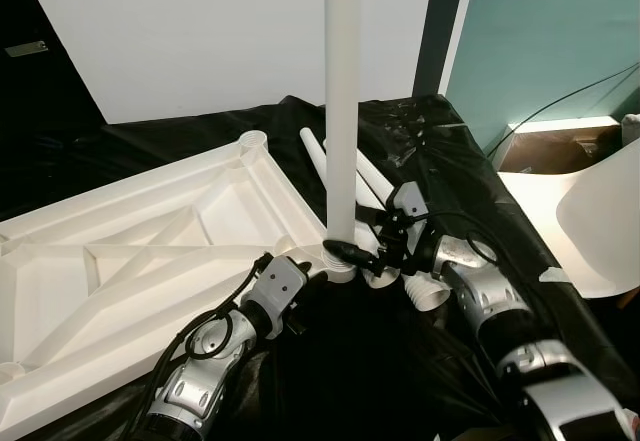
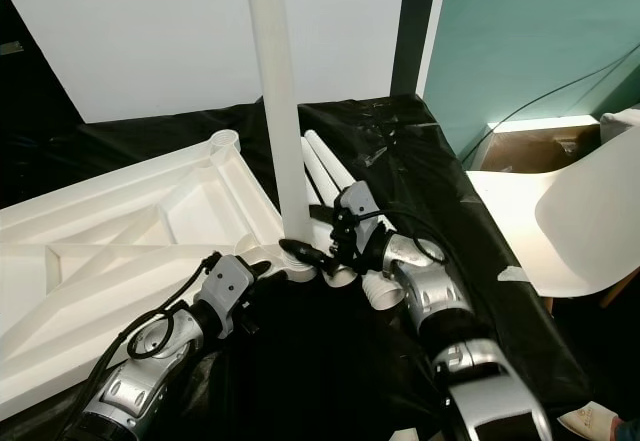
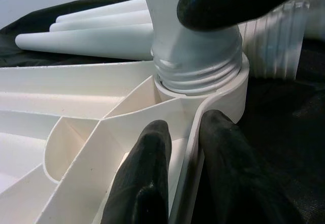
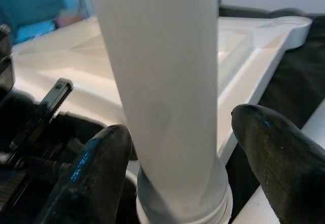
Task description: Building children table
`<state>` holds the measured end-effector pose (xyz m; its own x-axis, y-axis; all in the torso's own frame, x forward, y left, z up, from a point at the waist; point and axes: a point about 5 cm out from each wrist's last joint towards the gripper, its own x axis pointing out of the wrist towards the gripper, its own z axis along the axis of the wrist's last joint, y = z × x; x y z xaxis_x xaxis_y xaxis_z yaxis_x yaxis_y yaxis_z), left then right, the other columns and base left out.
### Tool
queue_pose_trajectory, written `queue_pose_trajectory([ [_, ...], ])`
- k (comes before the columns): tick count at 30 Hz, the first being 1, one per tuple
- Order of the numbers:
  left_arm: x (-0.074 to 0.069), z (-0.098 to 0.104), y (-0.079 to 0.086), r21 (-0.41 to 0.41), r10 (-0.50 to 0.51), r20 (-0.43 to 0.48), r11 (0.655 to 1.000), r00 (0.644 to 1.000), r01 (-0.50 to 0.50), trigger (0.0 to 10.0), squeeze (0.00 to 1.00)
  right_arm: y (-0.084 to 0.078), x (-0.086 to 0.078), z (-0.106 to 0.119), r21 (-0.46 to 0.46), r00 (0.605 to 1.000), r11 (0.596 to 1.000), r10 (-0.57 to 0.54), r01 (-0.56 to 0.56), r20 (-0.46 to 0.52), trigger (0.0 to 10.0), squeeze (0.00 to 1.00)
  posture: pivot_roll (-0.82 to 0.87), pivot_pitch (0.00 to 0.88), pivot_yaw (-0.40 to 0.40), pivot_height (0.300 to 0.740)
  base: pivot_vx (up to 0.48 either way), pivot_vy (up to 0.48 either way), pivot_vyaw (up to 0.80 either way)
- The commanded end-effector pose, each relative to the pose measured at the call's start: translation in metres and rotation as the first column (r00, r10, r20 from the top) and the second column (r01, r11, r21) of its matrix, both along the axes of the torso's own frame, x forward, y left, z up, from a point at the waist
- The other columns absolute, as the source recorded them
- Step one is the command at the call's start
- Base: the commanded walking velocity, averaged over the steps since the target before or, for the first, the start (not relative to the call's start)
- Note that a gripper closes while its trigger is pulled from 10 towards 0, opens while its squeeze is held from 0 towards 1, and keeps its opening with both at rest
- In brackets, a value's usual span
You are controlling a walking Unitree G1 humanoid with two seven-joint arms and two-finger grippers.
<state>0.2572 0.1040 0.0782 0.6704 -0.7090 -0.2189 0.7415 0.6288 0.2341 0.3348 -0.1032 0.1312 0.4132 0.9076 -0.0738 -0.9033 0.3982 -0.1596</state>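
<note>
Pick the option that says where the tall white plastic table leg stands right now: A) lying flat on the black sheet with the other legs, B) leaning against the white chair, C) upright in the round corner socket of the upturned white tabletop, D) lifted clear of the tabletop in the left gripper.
C: the tall white plastic table leg stands upright with its threaded end in the round corner socket, the right gripper straddling its base.

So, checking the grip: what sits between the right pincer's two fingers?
The upright white table leg, standing in its corner socket; the right wrist view shows the fingers flanking it.
</note>
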Motion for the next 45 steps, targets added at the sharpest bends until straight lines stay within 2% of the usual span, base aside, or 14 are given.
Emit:
queue_pose_trajectory([
  [1,-0.017,-0.028,-0.002,0.062,-0.078,-0.145,0.994,0.986,0.088,10.0,0.00,0.002,0.000,-0.002,-0.026,0.999,0.999,0.044,-0.044,-0.014,7.1,0.00,0.17,0.000,0.007,0.740,0.000,0.000,0.00],
  [2,-0.018,-0.028,-0.001,0.062,-0.075,-0.146,0.994,0.986,0.085,10.0,0.00,0.002,0.001,-0.002,-0.038,0.997,0.996,0.076,-0.077,-0.029,0.0,0.00,0.18,0.000,0.006,0.740,0.000,0.000,0.00],
  [14,-0.020,-0.030,-0.001,0.061,-0.070,-0.151,0.995,0.986,0.080,10.0,0.00,-0.003,0.004,0.002,-0.015,0.997,0.997,0.076,-0.077,-0.033,0.0,0.00,0.17,0.000,0.011,0.740,0.000,0.000,0.00],
  [22,-0.018,-0.029,-0.002,0.063,-0.074,-0.149,0.994,0.986,0.084,10.0,0.00,0.005,-0.016,-0.017,0.122,0.990,0.983,-0.129,0.135,-0.052,0.0,0.00,0.16,0.000,0.002,0.740,0.000,0.000,0.00],
  [25,-0.021,-0.030,-0.003,0.062,-0.076,-0.153,0.994,0.985,0.086,10.0,0.00,0.002,-0.032,-0.028,0.254,0.906,0.871,-0.418,0.421,-0.069,0.0,0.00,0.16,0.000,0.005,0.740,0.000,0.000,0.00],
  [26,-0.021,-0.030,-0.003,0.062,-0.076,-0.153,0.994,0.985,0.086,10.0,0.00,0.002,-0.032,-0.028,0.254,0.906,0.871,-0.418,0.421,-0.069,0.0,0.00,0.16,0.000,0.005,0.740,0.000,0.000,0.00],
  [32,-0.023,-0.032,0.000,0.071,-0.081,-0.161,0.993,0.984,0.093,10.0,0.00,-0.006,-0.038,-0.026,0.329,0.813,0.752,-0.574,0.572,-0.100,0.0,0.00,0.16,0.000,0.009,0.740,0.000,0.000,0.00],
  [35,-0.023,-0.032,0.000,0.069,-0.079,-0.161,0.993,0.984,0.091,10.0,0.00,-0.006,-0.039,-0.026,0.321,0.805,0.747,-0.584,0.582,-0.102,0.0,0.00,0.16,0.000,0.008,0.740,0.000,0.000,0.00],
  [36,-0.023,-0.032,-0.001,0.066,-0.079,-0.161,0.994,0.984,0.091,10.0,0.00,-0.005,-0.039,-0.025,0.304,0.806,0.754,-0.582,0.583,-0.103,0.9,0.00,0.16,0.000,0.006,0.740,0.000,0.000,0.00],
  [39,-0.023,-0.032,-0.002,0.065,-0.080,-0.162,0.994,0.984,0.091,10.0,0.00,-0.005,-0.040,-0.025,0.296,0.804,0.754,-0.586,0.587,-0.102,0.9,0.00,0.16,0.000,0.006,0.740,0.000,0.000,0.00],
  [40,-0.024,-0.032,-0.003,0.063,-0.080,-0.162,0.994,0.983,0.092,10.0,0.00,-0.003,-0.040,-0.024,0.288,0.809,0.762,-0.581,0.580,-0.091,6.5,0.00,0.15,0.000,0.004,0.740,0.000,0.000,0.00],
  [41,-0.024,-0.032,-0.003,0.063,-0.080,-0.162,0.994,0.983,0.092,10.0,0.00,-0.003,-0.040,-0.024,0.288,0.809,0.762,-0.581,0.580,-0.091,6.5,0.00,0.15,0.000,0.004,0.740,0.000,0.000,0.00],
  [42,-0.024,-0.033,-0.004,0.060,-0.080,-0.162,0.994,0.983,0.091,10.0,0.00,-0.001,-0.039,-0.022,0.292,0.816,0.769,-0.571,0.569,-0.089,10.0,1.00,0.15,0.000,0.001,0.740,0.000,0.000,0.00],
  [45,-0.023,-0.033,-0.005,0.058,-0.080,-0.162,0.994,0.984,0.090,10.0,0.00,0.002,-0.038,-0.020,0.294,0.828,0.780,-0.555,0.552,-0.081,10.0,1.00,0.15,0.000,0.001,0.740,0.000,0.000,0.00],
])
